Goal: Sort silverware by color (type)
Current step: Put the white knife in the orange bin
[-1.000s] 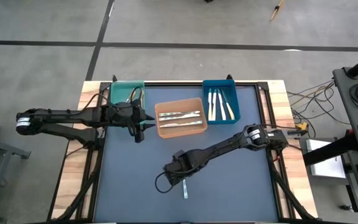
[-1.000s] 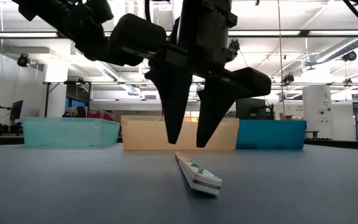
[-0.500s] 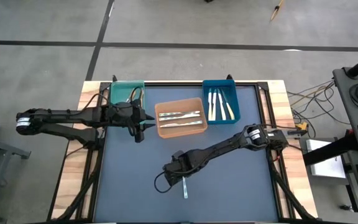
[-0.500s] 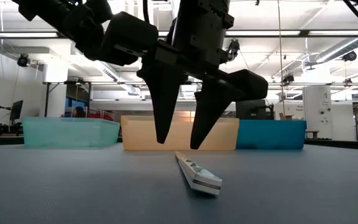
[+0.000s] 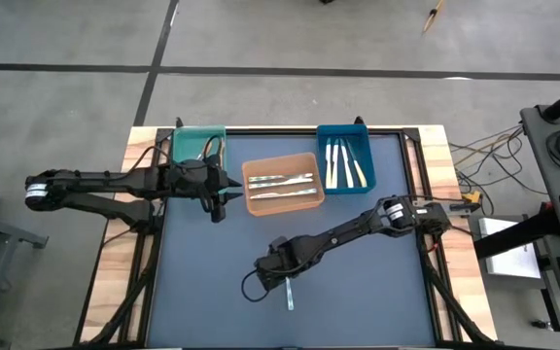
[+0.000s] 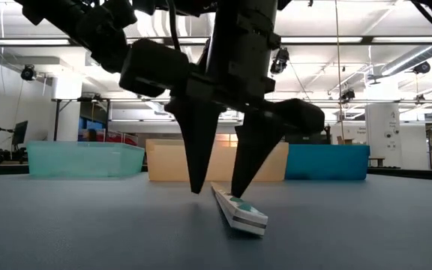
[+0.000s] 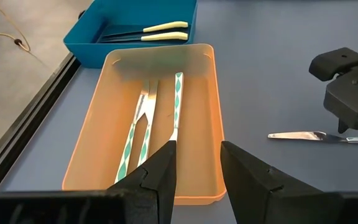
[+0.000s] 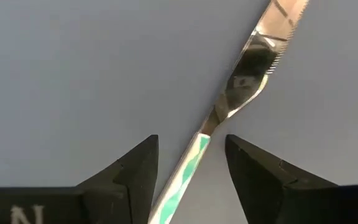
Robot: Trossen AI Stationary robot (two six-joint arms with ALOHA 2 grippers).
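A knife (image 5: 289,292) with a silver blade and a green-and-white patterned handle lies flat on the dark table mat, near the near edge. My right gripper (image 6: 216,187) is open and points down over it. Its fingers stand on either side of the knife (image 8: 241,81) where the handle meets the blade, with the tips close to the mat. My left gripper (image 7: 197,146) is open and waits above the left end of the orange bin (image 5: 282,182). That bin holds three pieces with the same patterned handles.
A teal bin (image 5: 198,144) with gold pieces stands at the far left. A blue bin (image 5: 344,158) with cream-handled pieces stands at the far right, and the orange bin (image 7: 92,149) sits between them. The mat around the knife (image 6: 238,210) is bare.
My right gripper has come straight down over the knife, from just above it to the fingertips nearly at the mat on either side of it. The knife has not moved.
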